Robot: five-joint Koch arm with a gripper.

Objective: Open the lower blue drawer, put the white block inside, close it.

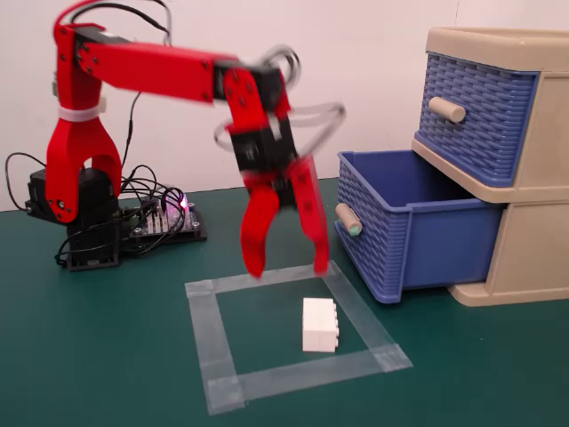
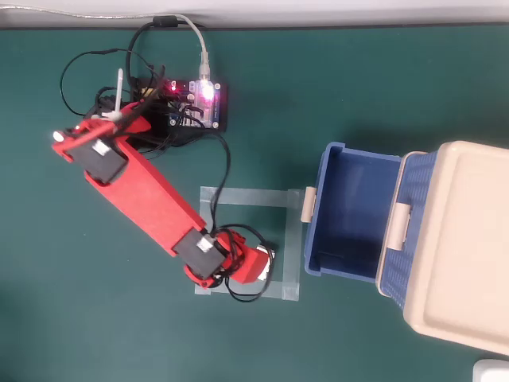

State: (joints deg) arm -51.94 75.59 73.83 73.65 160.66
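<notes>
The lower blue drawer [image 1: 418, 233] stands pulled out of the beige cabinet [image 1: 533, 253], and its mint-tipped knob [image 1: 348, 220] faces left. From above, the lower blue drawer [image 2: 312, 243] looks hollow inside. The white block [image 1: 320, 325] lies studs-right inside a taped square [image 1: 203, 316]. My red gripper [image 1: 287, 267] hangs open, fingers pointing down, just above and behind the block, touching nothing. In the overhead view the gripper [image 2: 256, 264] covers most of the white block [image 2: 271, 254].
The upper blue drawer [image 1: 476, 111] with a plain beige knob [image 1: 446, 108] is closed. A controller board with cables [image 1: 164, 218] sits by the arm's base at the left. The cabinet [image 2: 469, 239] fills the right side of the table.
</notes>
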